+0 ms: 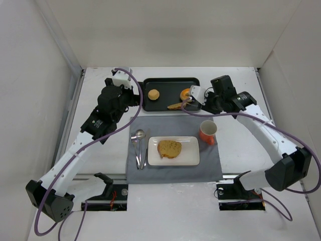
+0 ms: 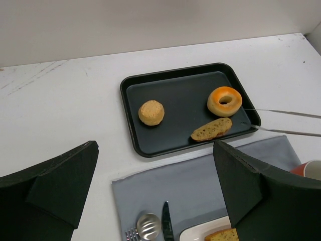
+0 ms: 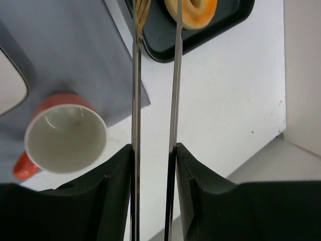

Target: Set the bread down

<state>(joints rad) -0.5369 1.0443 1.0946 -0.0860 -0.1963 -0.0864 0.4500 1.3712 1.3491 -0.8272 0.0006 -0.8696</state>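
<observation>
The larger bread slice (image 1: pixel 169 148) lies on the white plate (image 1: pixel 188 156). The narrower half-slice (image 1: pixel 175 106) lies in the black tray (image 1: pixel 150 82), near its front edge; it also shows in the left wrist view (image 2: pixel 211 129). My right gripper (image 1: pixel 203 100) (image 3: pixel 153 150) is shut on metal tongs (image 3: pixel 136 100). The two tong arms (image 2: pixel 281 112) stand slightly apart, with their tips at the half-slice's right end. I cannot tell if they touch it. My left gripper (image 1: pixel 128 98) (image 2: pixel 155 201) is open and empty above the mat's far left corner.
A round bun (image 1: pixel 153 94) and a glazed donut (image 1: pixel 185 93) sit in the tray. An orange cup (image 1: pixel 208 131) stands right of the plate on the grey mat (image 1: pixel 210 165). A fork, spoon and knife (image 1: pixel 139 143) lie left of the plate. White walls enclose the table.
</observation>
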